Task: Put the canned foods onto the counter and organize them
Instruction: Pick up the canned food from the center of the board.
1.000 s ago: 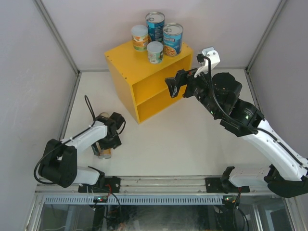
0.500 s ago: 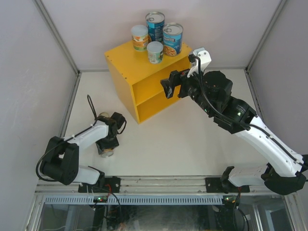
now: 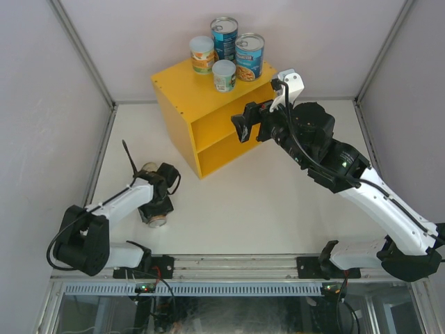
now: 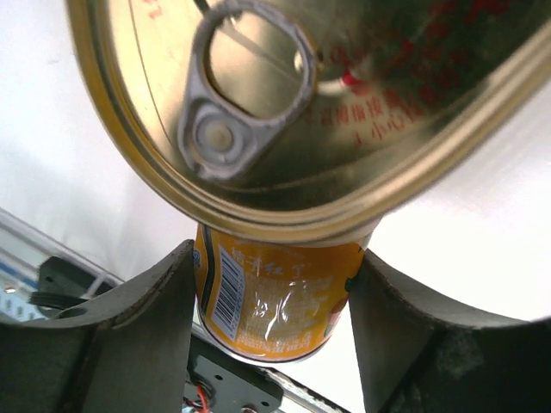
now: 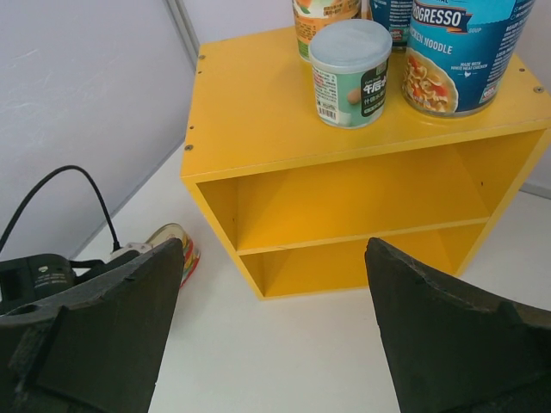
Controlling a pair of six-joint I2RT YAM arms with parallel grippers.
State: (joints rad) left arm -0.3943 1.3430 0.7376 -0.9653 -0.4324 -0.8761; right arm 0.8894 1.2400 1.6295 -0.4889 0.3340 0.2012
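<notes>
- Four cans stand upright on top of the yellow shelf (image 3: 177,87). The two tall blue cans (image 3: 224,36) are at the back right, close together. The two small pale-lidded cans (image 3: 201,54) are one at the back left and one nearer the front edge.
- A yellow-labelled can (image 4: 275,301) with a barcode is down at the near left of the table, well apart from the shelf.
- An oval tin (image 4: 327,112) with a gold pull-tab lid sits just beside that can. In the left wrist view its rim overlaps the can's upper end.
- The shelf sits toward the far side of the white table (image 3: 264,209), turned at an angle, with its two openings facing near-right.
- Plain grey walls (image 3: 42,104) close in the sides and back. A metal rail (image 3: 229,264) runs along the near edge, and a black cable (image 3: 128,153) rises by the left arm.
- The left gripper (image 3: 156,209) is clamped on the yellow-labelled can, with one of its fingers (image 4: 129,344) pressed to each side. Whether the can touches the table cannot be told.
- The right gripper (image 3: 245,125) hangs in the air before the shelf's front right corner. Its jaws are spread wide, holding and touching nothing.
</notes>
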